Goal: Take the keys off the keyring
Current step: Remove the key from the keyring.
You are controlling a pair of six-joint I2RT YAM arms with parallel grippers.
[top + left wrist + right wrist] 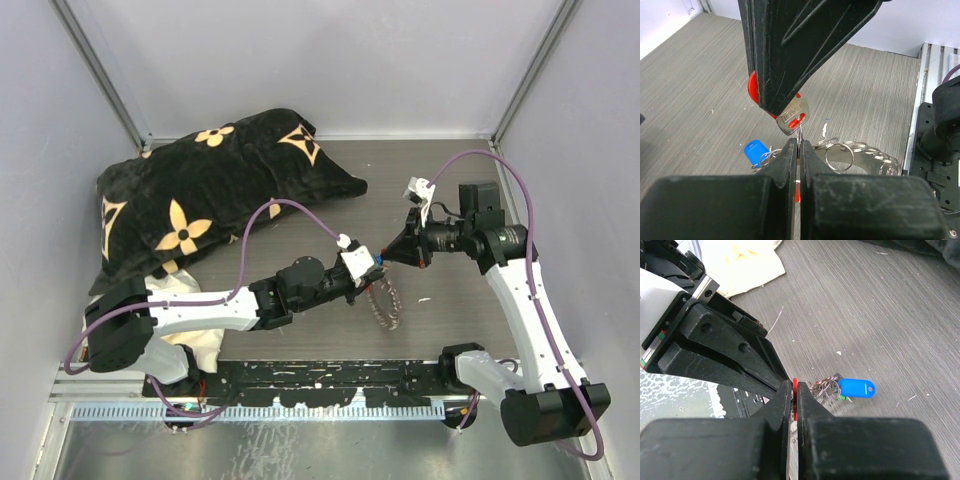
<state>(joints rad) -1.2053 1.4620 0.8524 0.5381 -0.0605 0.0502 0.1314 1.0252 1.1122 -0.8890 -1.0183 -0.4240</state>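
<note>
While right gripper (794, 390) pinches red key (791, 114), mostly hidden, left gripper (799, 146) clamps keyring (386, 303).

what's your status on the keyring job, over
Left claw shut on keyring wire; right claw shut on red key. Key not yet off the ring. Blue-headed key dangles alongside, nothing blocking.

Top view overhead, looking down; wrist views close, facing each other, both showing blue key (756, 150).
</note>
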